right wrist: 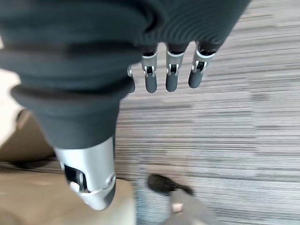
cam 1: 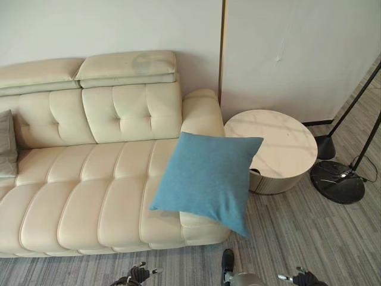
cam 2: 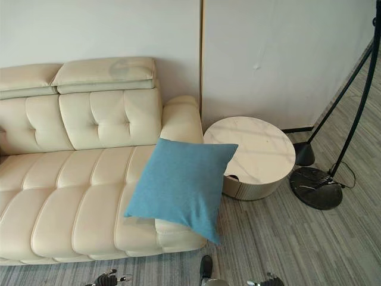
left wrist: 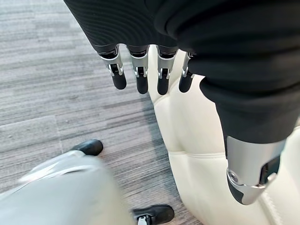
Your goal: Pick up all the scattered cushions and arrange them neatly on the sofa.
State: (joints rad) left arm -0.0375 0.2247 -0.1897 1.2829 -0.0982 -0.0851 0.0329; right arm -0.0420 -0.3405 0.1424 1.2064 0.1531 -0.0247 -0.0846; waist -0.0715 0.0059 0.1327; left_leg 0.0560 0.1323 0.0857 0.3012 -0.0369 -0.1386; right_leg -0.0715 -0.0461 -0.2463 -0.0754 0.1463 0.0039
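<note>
Blue cushion (cam 1: 208, 179): tilted on the sofa (cam 1: 89, 196) seat's right end, against the armrest. Grey cushion (cam 1: 7, 143): sofa's left. Left hand (left wrist: 140, 70), right hand (right wrist: 171, 70): fingers straight, empty, high above the floor (cam 1: 297, 238).

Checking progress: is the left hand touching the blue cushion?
Apart. The left wrist view shows the left hand hanging open over floor; the blue cushion leans on the sofa arm.

Left hand (left wrist: 154, 70) shows a black ribbed cover over its back, silver fingers (left wrist: 139, 75) in a row with glossy dark tips, thumb silver with small slots; right hand (right wrist: 140, 65) looks the same, dark ribbed sleeve, short silver fingers, black caps, chunky silver thumb
</note>
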